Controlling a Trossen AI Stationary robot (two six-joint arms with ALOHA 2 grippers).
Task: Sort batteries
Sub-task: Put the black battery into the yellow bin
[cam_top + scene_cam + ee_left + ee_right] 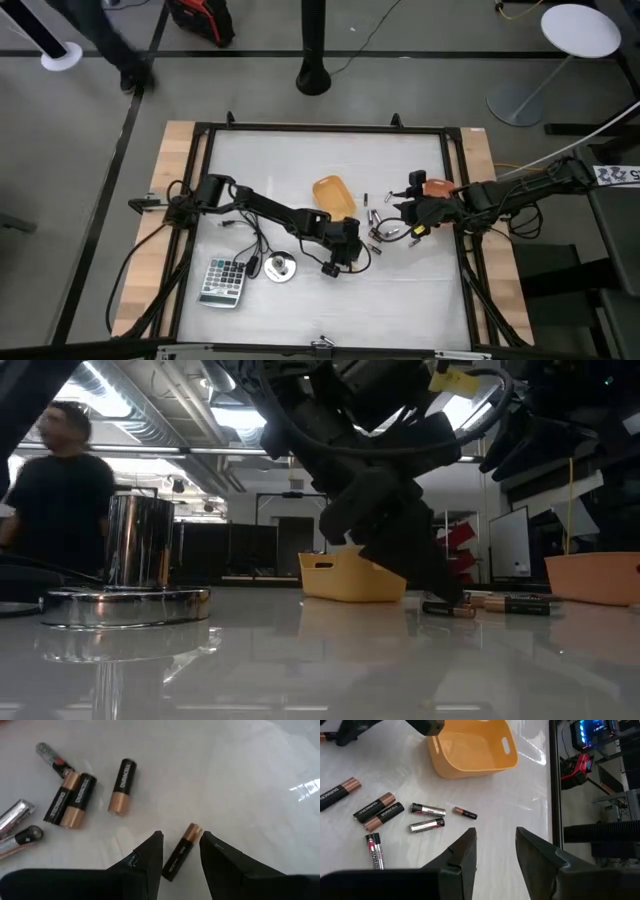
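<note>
Several batteries lie loose on the white table. In the left wrist view my left gripper (181, 840) is open, low over the table, and its fingers stand on either side of a small black-and-copper battery (176, 859). I cannot tell whether they touch it. Three bigger black-and-copper cells (122, 785) and silvery cells (15, 812) lie beyond it. My right gripper (495, 835) is open over bare table to the right of the battery cluster (427, 817), touching nothing. The high view shows both grippers, left (360, 243) and right (398, 217), near the batteries (375, 228).
A yellow bin (335, 195) stands just beyond the batteries and an orange bin (437, 187) by the right arm. A calculator (222, 280) and a round disc with a cable (280, 268) lie near the left arm. A person (60, 470) stands beyond the table.
</note>
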